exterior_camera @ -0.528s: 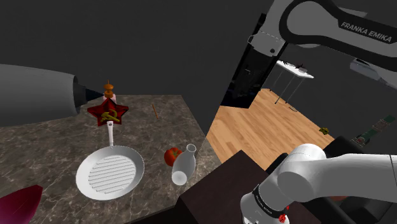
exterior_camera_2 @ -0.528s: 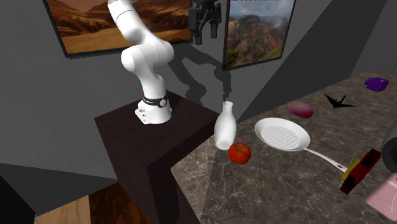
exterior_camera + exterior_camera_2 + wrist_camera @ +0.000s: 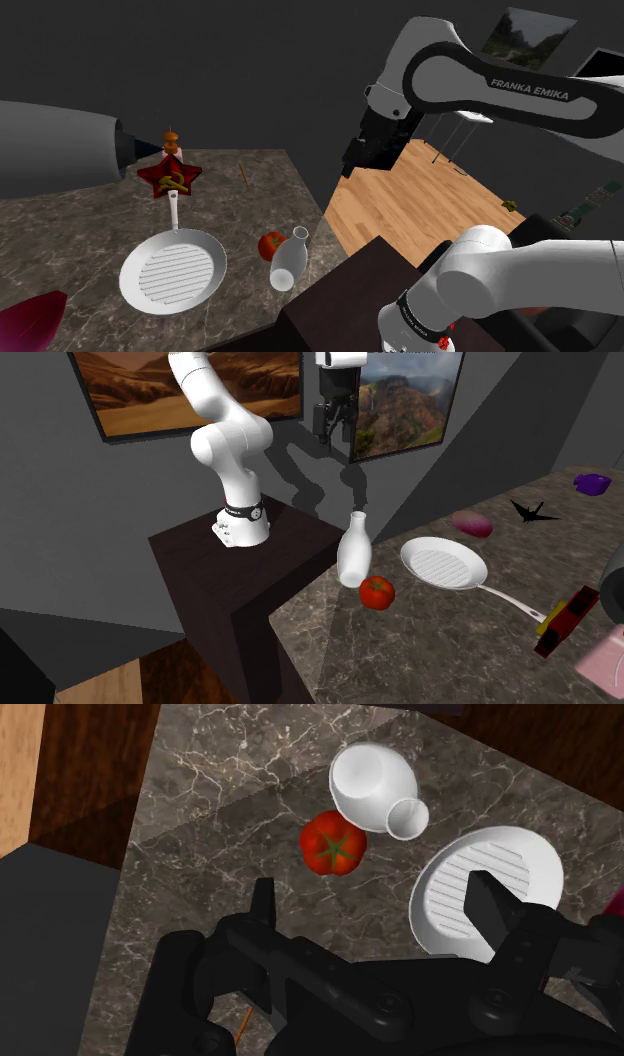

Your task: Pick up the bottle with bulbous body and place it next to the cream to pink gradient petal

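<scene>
Dark-walled room, landscape paintings (image 3: 140, 392) behind me, marbled stone counter (image 3: 440, 652) ahead.

- My claw (image 3: 375, 909): released, fingers apart, nothing between them.
- Claw hangs high over counter's near edge, pointing down; my arm (image 3: 480, 85) arches up from stand (image 3: 230, 582).
- Below claw: tomato (image 3: 333, 844), then white bottle (image 3: 368, 784) just beside it, upright near counter corner.
- Further out: pan (image 3: 480, 899), pink petal (image 3: 472, 523) beyond it.
- Bottle probably rigid, smooth, slippery, maybe breakable. Belly wide, so I'd grip narrow neck, gently.
</scene>
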Robot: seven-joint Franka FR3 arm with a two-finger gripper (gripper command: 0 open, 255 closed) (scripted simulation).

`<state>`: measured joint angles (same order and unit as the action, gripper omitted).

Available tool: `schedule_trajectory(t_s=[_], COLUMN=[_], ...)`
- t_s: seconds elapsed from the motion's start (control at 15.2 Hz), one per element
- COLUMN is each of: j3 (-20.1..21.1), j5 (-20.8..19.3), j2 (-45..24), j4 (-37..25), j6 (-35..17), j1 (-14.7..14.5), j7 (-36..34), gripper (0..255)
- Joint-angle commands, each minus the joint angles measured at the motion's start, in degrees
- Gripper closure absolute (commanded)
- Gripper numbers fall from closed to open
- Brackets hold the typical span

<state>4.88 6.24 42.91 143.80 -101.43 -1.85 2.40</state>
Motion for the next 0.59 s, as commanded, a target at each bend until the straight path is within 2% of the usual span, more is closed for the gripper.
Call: schedule_trajectory(t_s=[0.0, 0.53], j3=[1.3, 7.7], j5=[0.7, 4.0], j2=[-0.9, -9.5], j4=[2.7, 10.6], j6=[-3.7, -19.8], j1=[-0.4, -2.5], j7=[-1.2, -6.7], gripper=[0, 0])
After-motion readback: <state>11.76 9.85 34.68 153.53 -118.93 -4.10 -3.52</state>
